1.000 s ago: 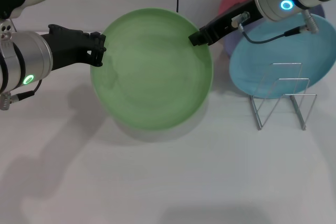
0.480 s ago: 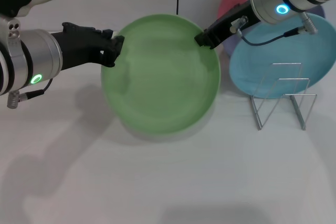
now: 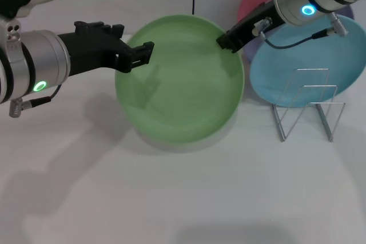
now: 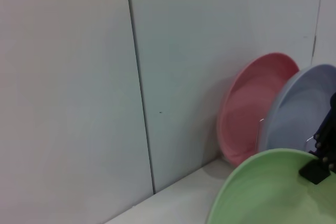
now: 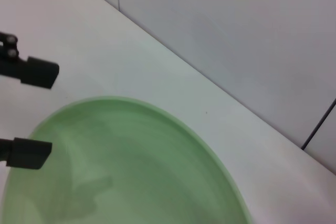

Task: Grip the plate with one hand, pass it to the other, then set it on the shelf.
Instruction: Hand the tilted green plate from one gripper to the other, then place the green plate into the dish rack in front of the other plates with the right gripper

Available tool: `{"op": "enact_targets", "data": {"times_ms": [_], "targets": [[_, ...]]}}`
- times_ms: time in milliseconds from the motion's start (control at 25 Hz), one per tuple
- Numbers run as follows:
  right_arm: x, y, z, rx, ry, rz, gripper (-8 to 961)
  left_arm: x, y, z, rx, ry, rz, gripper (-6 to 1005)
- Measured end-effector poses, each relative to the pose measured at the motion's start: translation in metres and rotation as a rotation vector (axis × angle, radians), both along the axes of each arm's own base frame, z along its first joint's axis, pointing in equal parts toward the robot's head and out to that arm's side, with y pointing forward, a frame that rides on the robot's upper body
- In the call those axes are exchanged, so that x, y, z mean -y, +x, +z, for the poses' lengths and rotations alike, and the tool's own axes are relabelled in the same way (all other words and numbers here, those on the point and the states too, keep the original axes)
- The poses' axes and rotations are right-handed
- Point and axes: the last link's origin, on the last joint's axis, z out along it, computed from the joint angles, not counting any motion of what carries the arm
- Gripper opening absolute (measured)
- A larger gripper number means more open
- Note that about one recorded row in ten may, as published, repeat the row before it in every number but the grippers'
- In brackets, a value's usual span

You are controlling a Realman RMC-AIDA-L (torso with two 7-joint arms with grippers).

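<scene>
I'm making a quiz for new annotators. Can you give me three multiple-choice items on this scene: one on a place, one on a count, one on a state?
1. Where does the wire rack stand?
A. In front of the turquoise plate
B. Under the green plate
C. Beside the left arm

2. How many plates are in view?
A. Two
B. Three
C. Four

3. How is the left gripper?
A. Shut on the green plate
B. Open at the green plate's rim
C. Out of view

Answers:
1. A, since the head view shows the rack on the robot's right, with the turquoise plate behind it.
2. C, counting green, turquoise, pink and lavender.
3. B, because the right wrist view shows its fingers apart, while the right gripper grips the far rim.
</scene>
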Motion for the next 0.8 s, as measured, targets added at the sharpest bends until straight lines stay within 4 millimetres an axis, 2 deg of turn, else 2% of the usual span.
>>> {"op": "enact_targets", "data": {"times_ms": [80, 480, 600, 680, 720, 800], "targets": [[0.000, 0.000, 0.000, 0.005, 0.000, -0.001, 26, 0.000, 0.001, 0.002, -0.001, 0.007, -0.004, 568], [0.001, -0.007, 0.015, 0.026, 0.035, 0.024, 27, -0.004, 0.000, 0.024, -0.006, 0.099, -0.029, 819], [0.004, -0.012, 0.028, 0.045, 0.050, 0.046, 27, -0.011, -0.013, 0.036, -0.013, 0.227, -0.055, 869], [0.007, -0.017, 0.041, 0.061, 0.066, 0.062, 26, -0.014, -0.019, 0.039, -0.009, 0.269, -0.054, 869], [0.009, -0.021, 0.054, 0.086, 0.097, 0.080, 26, -0.017, -0.027, 0.042, -0.003, 0.312, -0.044, 868], [0.010, -0.023, 0.060, 0.102, 0.118, 0.092, 26, -0.019, -0.032, 0.043, 0.001, 0.339, -0.037, 868]]}}
